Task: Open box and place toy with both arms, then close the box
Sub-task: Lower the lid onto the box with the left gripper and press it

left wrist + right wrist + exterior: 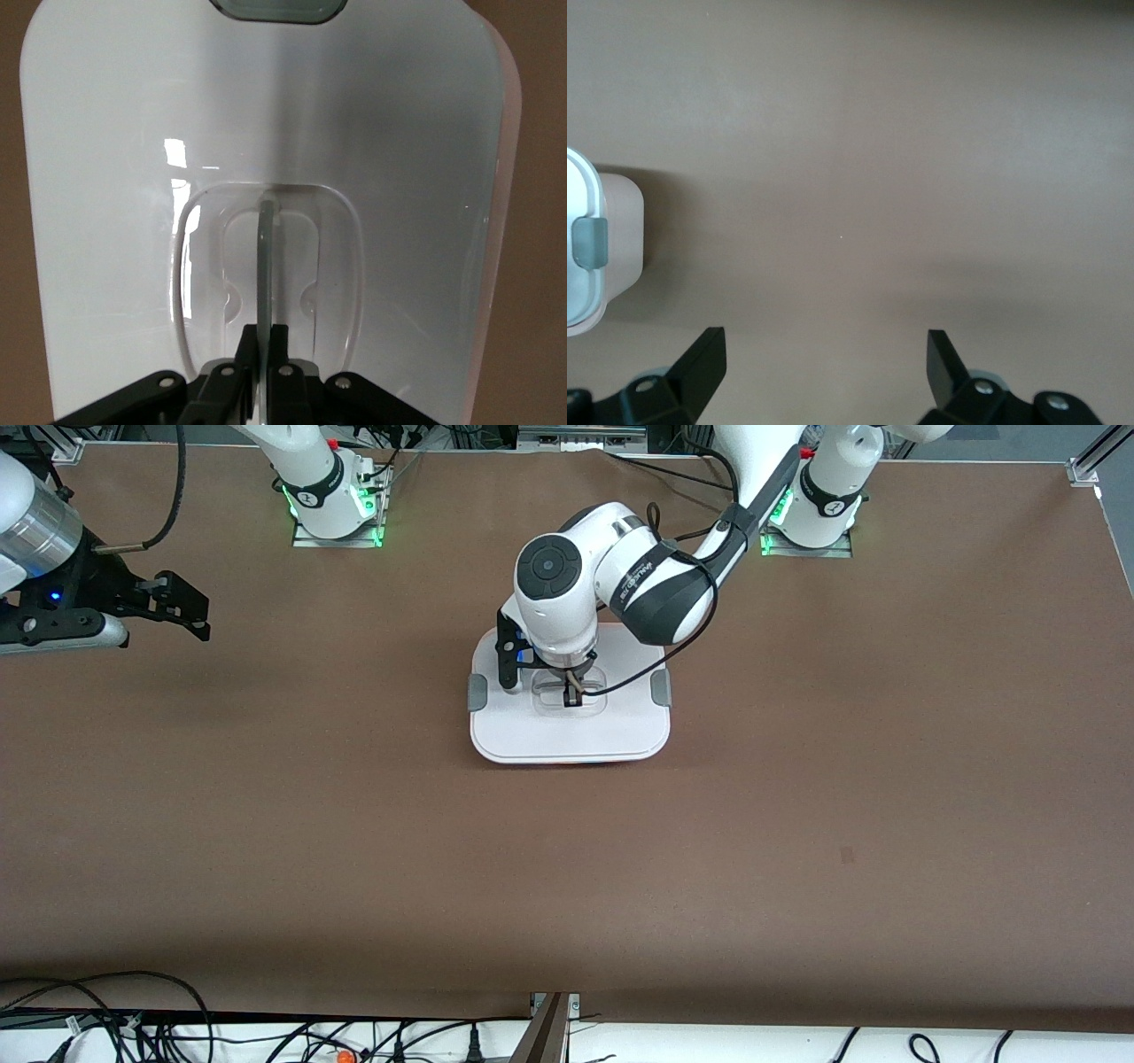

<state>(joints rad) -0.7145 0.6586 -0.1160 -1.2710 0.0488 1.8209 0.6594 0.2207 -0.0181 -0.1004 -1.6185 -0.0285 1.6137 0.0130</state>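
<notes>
Front view, box: the box sits mid-table with its white lid on, long axis running between the two arms' ends of the table, a grey clip at each short end.
Front view, left gripper: the left gripper points straight down onto the lid's clear centre handle, fingers clenched on it.
Front view, right gripper: the right gripper waits over bare table toward the right arm's end, well apart from the box.
Front view, toy: not visible anywhere.
Left wrist view: the fingertips pinch the handle's thin upright rib, directly below the wrist.
Right wrist view: fingers spread wide, holding nothing; the box's clipped end shows at the frame's edge.
Judgement: the left arm is the nearer one; letting go of the lid looks like the next step.
</notes>
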